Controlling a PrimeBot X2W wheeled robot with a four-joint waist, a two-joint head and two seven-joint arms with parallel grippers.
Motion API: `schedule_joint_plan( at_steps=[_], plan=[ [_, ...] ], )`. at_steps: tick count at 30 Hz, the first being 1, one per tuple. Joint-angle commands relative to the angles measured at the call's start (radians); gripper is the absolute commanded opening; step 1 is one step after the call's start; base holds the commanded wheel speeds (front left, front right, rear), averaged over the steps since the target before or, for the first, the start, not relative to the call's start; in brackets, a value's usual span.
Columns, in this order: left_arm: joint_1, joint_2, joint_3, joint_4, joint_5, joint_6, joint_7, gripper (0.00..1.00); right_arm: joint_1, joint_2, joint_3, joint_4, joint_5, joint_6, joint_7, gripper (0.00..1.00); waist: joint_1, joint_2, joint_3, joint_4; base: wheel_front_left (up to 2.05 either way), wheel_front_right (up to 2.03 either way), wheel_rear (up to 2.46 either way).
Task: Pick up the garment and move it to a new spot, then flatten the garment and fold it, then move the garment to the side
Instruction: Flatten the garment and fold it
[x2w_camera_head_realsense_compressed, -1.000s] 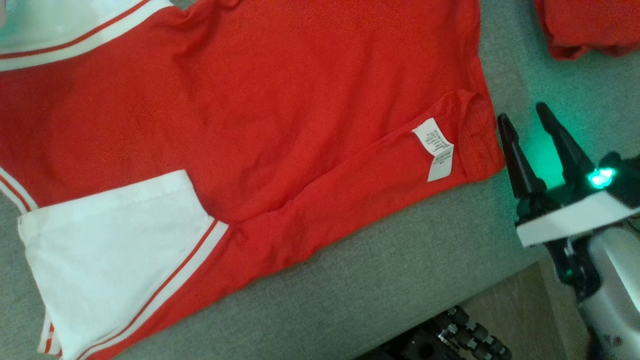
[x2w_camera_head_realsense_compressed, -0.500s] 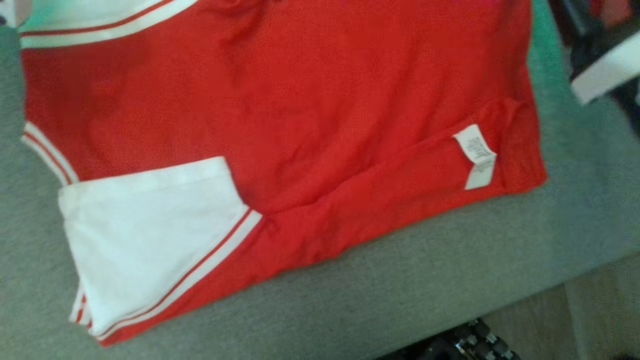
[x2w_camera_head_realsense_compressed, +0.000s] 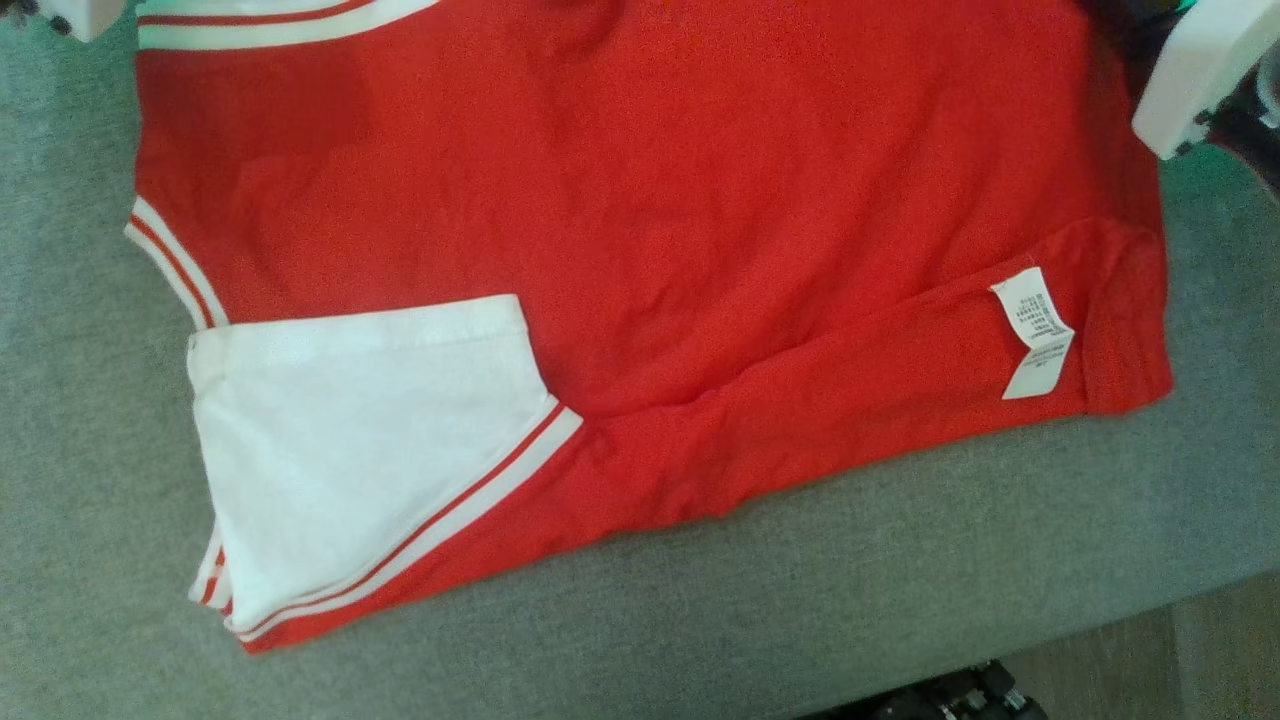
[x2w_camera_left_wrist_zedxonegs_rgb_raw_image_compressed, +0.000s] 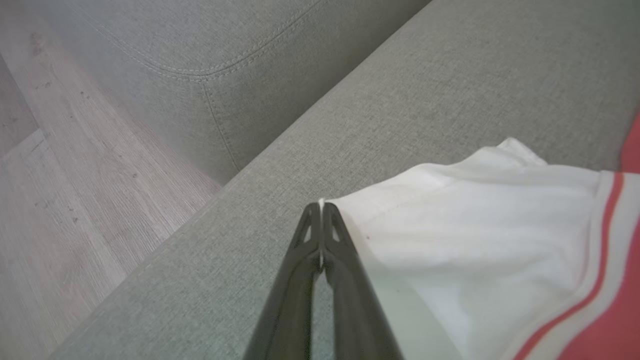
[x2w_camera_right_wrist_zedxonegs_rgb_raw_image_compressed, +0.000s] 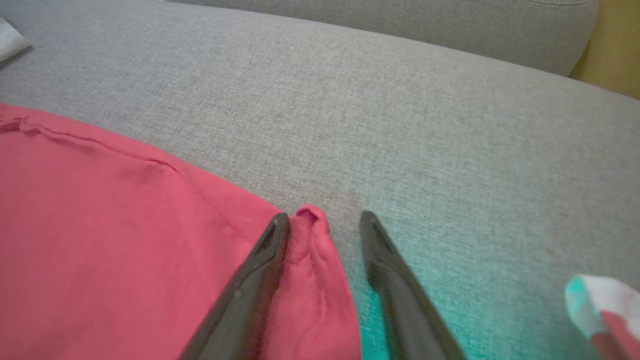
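Left gripper (x2w_camera_left_wrist_zedxonegs_rgb_raw_image_compressed: 320, 210): its two dark fingers are pressed together, pinching the hem edge of one white sleeve (x2w_camera_left_wrist_zedxonegs_rgb_raw_image_compressed: 450, 225) of the garment (x2w_camera_head_realsense_compressed: 650, 200). Right gripper (x2w_camera_right_wrist_zedxonegs_rgb_raw_image_compressed: 324, 220): its two fingers stand apart, straddling one bunched red corner of the cloth. One finger touches the fabric, the other lies over bare upholstery, and nothing is clamped. In the head view the single red garment lies spread flat on the grey sofa cushion (x2w_camera_head_realsense_compressed: 700, 620), near its front edge. A second white sleeve (x2w_camera_head_realsense_compressed: 370, 450), trimmed with one red stripe, is folded onto the body. One white label (x2w_camera_head_realsense_compressed: 1035, 330) shows near the hem. Wooden floor (x2w_camera_left_wrist_zedxonegs_rgb_raw_image_compressed: 60, 175) lies beside the sofa.
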Motion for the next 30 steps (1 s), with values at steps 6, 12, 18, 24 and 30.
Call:
schedule_joint_plan(
  at_steps=[6,12,18,24,30],
  plan=[
    [-0.082,0.038,0.010,-0.023,-0.010,0.002,-0.092,0.00,-0.017,-0.072,0.019,0.000,0.072,-0.001,-0.043,0.00,-0.0001,0.0000,-0.008,0.008,0.00,0.00,0.00],
    [-0.116,0.056,-0.006,-0.018,-0.017,0.002,-0.256,0.00,-0.027,-0.074,-0.035,0.038,0.175,-0.001,-0.153,0.00,-0.0001,0.0000,-0.025,0.030,0.00,0.00,0.00],
    [-0.138,0.062,0.007,-0.007,-0.052,0.002,-0.396,0.00,-0.017,-0.081,-0.076,0.056,0.236,-0.001,-0.242,0.00,-0.0001,0.0000,-0.047,0.060,0.00,0.00,0.00],
    [-0.090,0.102,-0.006,-0.083,-0.142,0.002,-0.481,0.00,0.048,-0.120,-0.066,0.051,0.253,-0.001,-0.274,0.00,-0.0001,0.0000,-0.085,0.096,0.00,0.00,0.00],
    [0.032,0.180,-0.041,-0.222,-0.208,0.002,-0.520,0.00,0.143,-0.155,-0.068,0.045,0.259,-0.001,-0.315,0.00,-0.0001,0.0000,-0.135,0.128,0.00,0.00,0.00]
  ],
)
